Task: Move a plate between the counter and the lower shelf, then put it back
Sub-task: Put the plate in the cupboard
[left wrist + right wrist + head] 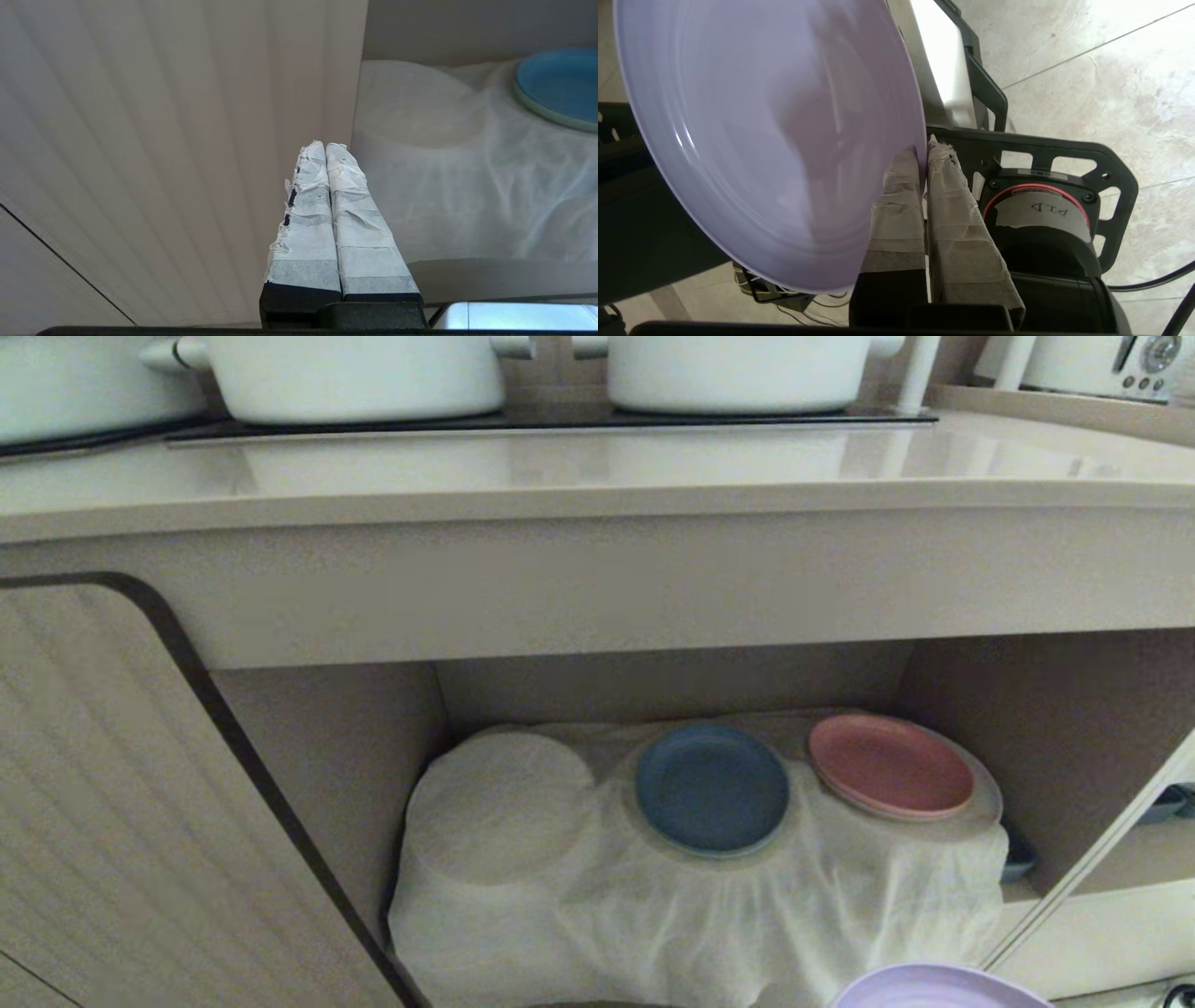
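Nearest, the right pincer [923,151] is clamped on the rim of the plate [770,135], one taped finger on each face, and the lavender plate is held roughly level in the right wrist view above the robot's dark base [1045,224] and the tiled floor [1111,84]. In the head view only a sliver of the plate [938,987] shows, at the bottom edge toward the right, in front of the shelf [1046,728] and not inside it.

The left pincer [330,148] has its taped fingers pressed together with nothing between them; it points at the ribbed cabinet door [163,140] just left of the shelf opening.

On the shelf base lies a wrinkled white cloth [672,905] with round humps. The left hump [504,803] is bare. A blue plate [712,789] sits on the middle hump and a pink plate [890,765] on the right hump, near the back wall.

Above runs the surface [597,476] with its thick front edge. At its far edge, two white pots [355,373] stand on a black panel [551,420].
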